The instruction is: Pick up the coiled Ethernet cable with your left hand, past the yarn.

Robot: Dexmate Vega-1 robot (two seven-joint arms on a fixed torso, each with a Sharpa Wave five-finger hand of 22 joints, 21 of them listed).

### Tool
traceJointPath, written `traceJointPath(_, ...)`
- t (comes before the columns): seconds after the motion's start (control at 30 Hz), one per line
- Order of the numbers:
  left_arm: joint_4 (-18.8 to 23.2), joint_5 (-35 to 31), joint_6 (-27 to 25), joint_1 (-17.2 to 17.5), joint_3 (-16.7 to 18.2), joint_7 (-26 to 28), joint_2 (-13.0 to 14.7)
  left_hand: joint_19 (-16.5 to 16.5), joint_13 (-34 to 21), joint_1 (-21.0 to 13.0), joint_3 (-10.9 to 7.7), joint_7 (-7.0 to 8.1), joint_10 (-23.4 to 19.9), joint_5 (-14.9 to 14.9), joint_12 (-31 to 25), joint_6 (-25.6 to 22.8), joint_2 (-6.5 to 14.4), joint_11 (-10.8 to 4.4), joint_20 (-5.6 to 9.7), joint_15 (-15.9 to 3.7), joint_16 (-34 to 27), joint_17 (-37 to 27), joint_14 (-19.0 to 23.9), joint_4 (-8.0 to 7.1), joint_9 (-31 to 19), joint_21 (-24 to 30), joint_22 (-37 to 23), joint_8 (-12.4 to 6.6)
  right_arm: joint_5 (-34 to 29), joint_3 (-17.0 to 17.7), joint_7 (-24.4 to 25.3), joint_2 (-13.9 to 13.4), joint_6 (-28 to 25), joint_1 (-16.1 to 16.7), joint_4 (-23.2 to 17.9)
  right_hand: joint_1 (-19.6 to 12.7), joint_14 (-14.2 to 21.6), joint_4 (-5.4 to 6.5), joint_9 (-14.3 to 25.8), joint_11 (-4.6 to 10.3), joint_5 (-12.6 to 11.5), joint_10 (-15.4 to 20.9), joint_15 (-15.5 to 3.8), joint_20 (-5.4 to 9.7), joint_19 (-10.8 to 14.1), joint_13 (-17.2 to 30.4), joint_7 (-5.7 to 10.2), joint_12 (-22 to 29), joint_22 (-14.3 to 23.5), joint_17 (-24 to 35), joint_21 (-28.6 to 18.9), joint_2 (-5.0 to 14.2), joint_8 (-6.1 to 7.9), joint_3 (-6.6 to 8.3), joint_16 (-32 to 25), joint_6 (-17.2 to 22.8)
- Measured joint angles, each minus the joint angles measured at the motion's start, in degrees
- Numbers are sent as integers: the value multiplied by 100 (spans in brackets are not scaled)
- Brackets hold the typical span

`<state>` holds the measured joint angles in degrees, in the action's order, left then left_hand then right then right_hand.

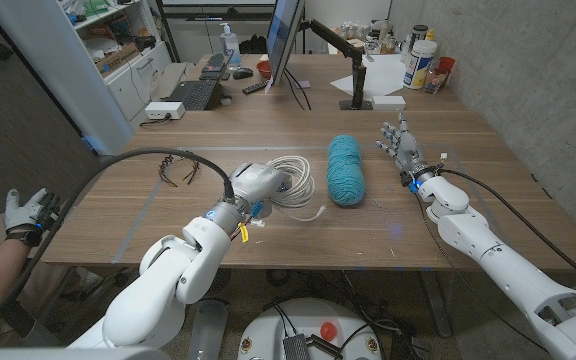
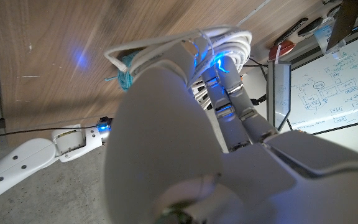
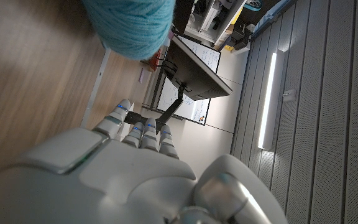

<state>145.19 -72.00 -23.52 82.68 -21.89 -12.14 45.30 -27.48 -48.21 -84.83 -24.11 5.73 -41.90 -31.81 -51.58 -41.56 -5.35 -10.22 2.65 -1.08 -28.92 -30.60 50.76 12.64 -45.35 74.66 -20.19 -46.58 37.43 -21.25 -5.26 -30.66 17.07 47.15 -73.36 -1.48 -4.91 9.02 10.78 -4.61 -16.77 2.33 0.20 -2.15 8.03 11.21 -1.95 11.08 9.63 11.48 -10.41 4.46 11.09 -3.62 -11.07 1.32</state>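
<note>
I start with the table (image 1: 268,140), since it carries everything. My left arm comes in from the near edge so that the left hand (image 1: 255,182) reaches the coiled Ethernet cable (image 1: 298,180) from its near-left side. The teal yarn (image 1: 346,170) lies just beside the coil on its right, between the coil and my right hand (image 1: 400,148), so coming in from the left keeps me clear of it.

The white coil is under and around the left hand's fingers (image 2: 229,93). In the left wrist view they run into the loops, and the coil looks pressed against them there. I judge that I have a hold on it, though I cannot tell whether it has left the table.

The right hand stands well apart on the far side of the yarn, fingers spread and upright, holding nothing. I keep it there so it does not crowd the pick.

A loose cable end (image 1: 313,213) trails toward me from the coil; it could drag when I lift.
</note>
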Motion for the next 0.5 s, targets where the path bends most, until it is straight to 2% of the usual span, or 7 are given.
traceJointPath(0.5, 32, 14, 0, 18, 43, 50, -55, 0, 3, -2, -23, 31, 0, 4, 1, -31, 1, 0, 0, 0, -3, 0, 0, 23, -44, 78, 79, -28, 0, 0, -9, -2, -2, -3, -2, 0, 0, 0, 0, -21, 0, -22, 0, 0, 0, 0, 0, 0, 0, 0, 0, 0, 0, 0, 0, 0)
